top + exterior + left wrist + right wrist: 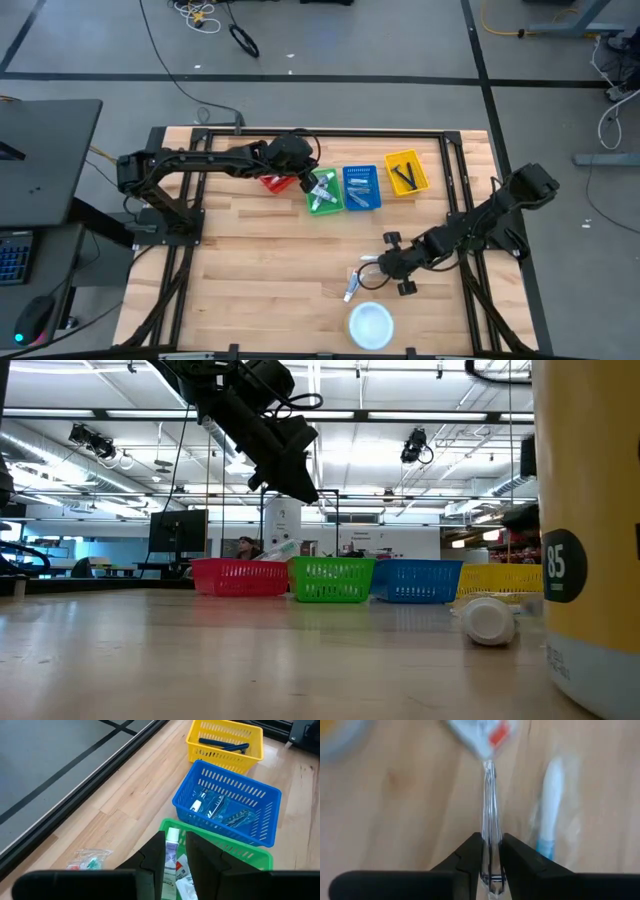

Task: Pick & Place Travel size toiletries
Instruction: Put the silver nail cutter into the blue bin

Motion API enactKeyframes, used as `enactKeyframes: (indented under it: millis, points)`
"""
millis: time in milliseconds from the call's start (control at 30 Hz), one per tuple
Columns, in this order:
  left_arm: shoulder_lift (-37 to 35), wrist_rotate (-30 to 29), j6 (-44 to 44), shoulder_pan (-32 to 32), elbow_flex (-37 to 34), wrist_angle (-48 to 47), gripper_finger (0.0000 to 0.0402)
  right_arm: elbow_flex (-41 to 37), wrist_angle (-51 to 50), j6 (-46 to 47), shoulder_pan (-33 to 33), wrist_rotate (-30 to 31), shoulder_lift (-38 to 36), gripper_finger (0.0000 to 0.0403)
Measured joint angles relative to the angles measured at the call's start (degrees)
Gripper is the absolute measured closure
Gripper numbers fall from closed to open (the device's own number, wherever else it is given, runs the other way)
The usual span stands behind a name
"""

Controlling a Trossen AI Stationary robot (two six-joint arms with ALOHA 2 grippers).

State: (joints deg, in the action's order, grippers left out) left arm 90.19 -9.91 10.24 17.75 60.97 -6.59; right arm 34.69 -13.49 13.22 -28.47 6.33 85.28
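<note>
The right gripper (490,857) is clamped on a slim clear-wrapped item next to a small white tube (482,740) with a red mark, low over the wooden table (260,280) near its front edge. Just beside that tube lies a slim pale toothbrush (551,795) in a clear wrapper, flat on the wood. From above, the right gripper (380,262) sits at the end of an arm stretched in from the table's right side, and the round white disc (371,324) lies just in front of it.

The left gripper (175,855) is part open and empty, hanging above the green basket (235,851), where a white tube with a white cap and other packets already lie. Seen from above, the left gripper (300,170) is at the back of the table, its arm bent in from the left.

Four baskets stand in a row at the back: red basket (240,576), green, blue basket (361,187) with wrapped toothbrushes inside, and yellow basket (405,172) with dark-handled razors (222,744) in it. A small clear packet (87,858) lies on the wood beside the green basket.

The table stands on a grey floor (330,45) crossed by dark lines and cables; beyond it the level view shows a large hall with ceiling lights and monitors
</note>
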Motion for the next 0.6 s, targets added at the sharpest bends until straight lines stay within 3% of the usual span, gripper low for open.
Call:
enactKeyframes:
  millis: [200, 400, 500, 600]
  points:
    - [0.0, 0.0, -3.4, 0.0, 0.0, -0.1, 0.0324, 3.3, -1.8, -5.7, 0.6, 6.9, -6.0, 0.0323]
    - [0.0, 0.0, -6.4, 0.0, -0.1, 0.0, 0.0322, 5.3, -12.1, -9.9, 4.5, 30.2, -12.1, 0.0323]
    - [0.0, 0.0, -7.0, -0.1, -0.3, 0.0, 0.0322, 5.3, -11.4, -9.9, 9.2, 42.2, -13.0, 0.0323]
    - [0.0, 0.0, -7.4, -0.1, -0.4, 0.0, 0.0321, 5.3, -7.2, -12.8, 15.6, 41.3, -12.5, 0.0323]
